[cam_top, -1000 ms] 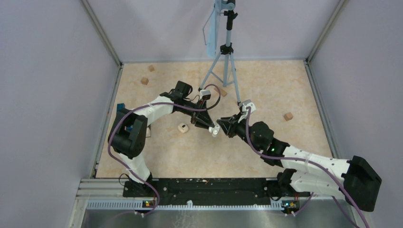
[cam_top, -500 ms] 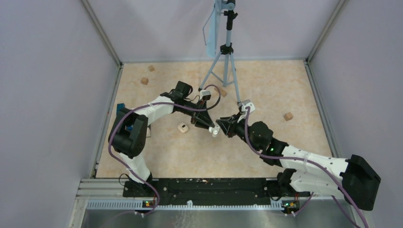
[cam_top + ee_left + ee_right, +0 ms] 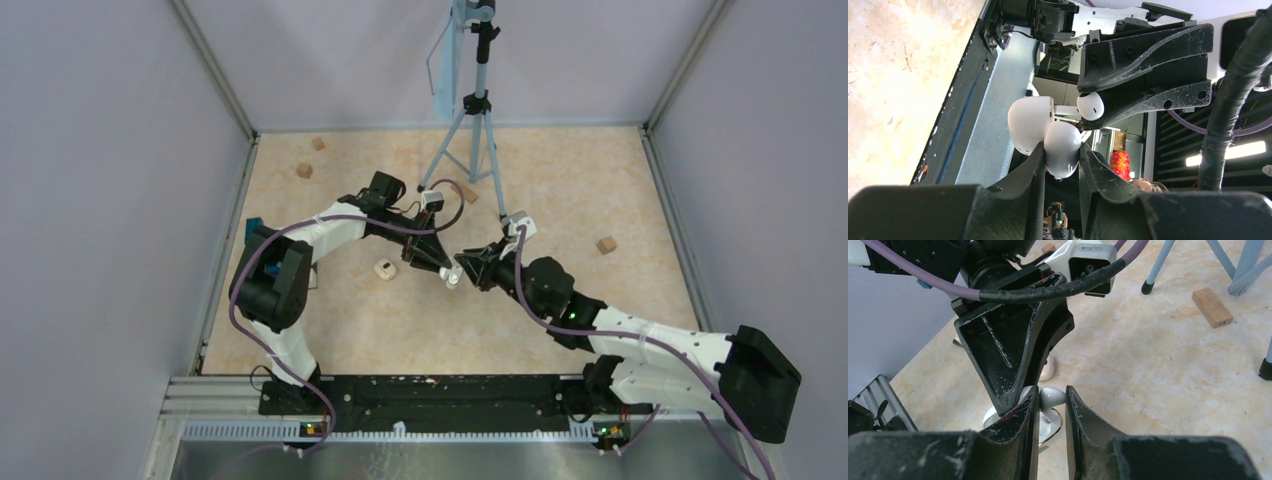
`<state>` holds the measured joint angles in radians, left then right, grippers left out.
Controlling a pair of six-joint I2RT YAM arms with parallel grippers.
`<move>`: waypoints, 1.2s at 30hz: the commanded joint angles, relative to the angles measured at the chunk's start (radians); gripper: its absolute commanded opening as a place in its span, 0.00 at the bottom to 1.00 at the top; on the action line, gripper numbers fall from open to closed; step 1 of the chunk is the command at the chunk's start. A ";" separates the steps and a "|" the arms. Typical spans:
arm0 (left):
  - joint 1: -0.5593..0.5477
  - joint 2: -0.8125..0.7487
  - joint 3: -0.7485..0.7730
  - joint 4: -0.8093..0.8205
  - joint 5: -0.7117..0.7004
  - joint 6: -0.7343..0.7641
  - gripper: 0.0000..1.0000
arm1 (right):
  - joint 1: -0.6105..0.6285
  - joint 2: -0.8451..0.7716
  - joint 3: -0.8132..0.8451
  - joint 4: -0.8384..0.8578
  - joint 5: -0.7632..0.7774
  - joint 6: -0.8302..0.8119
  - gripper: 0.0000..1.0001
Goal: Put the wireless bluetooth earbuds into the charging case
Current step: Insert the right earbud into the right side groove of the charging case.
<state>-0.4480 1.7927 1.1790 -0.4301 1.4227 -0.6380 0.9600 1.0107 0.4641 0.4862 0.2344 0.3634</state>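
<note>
My left gripper is shut on a white charging case, held above the table with its lid swung open. The right gripper meets it from the opposite side, shut on one white earbud. The earbud's stem points down into the case's gold-rimmed opening. In the left wrist view, the earbud sits just above the case mouth, pinched by the right gripper's black fingers. From above, both grippers meet at the case mid-table.
A second small cream case lies on the table left of the grippers. Tan wooden blocks lie at the back left, near the tripod foot and at the right. A tripod stands behind.
The right arm has barely moved. Both grips are unchanged.
</note>
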 commanded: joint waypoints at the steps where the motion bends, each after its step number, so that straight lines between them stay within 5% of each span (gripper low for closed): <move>1: -0.001 0.003 0.001 0.013 0.037 -0.005 0.00 | 0.016 -0.004 -0.009 0.032 0.000 0.010 0.00; 20: 0.004 0.003 0.002 0.020 0.038 -0.015 0.00 | 0.028 0.003 -0.031 0.027 0.029 0.009 0.00; 26: 0.005 0.007 -0.002 0.022 0.033 -0.019 0.00 | 0.028 0.001 -0.011 -0.013 0.015 0.029 0.24; 36: 0.006 0.017 -0.002 -0.013 0.017 0.011 0.00 | 0.028 -0.007 0.037 -0.020 -0.021 0.053 0.31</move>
<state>-0.4465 1.7962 1.1767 -0.4320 1.4242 -0.6521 0.9749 1.0111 0.4446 0.4503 0.2337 0.3977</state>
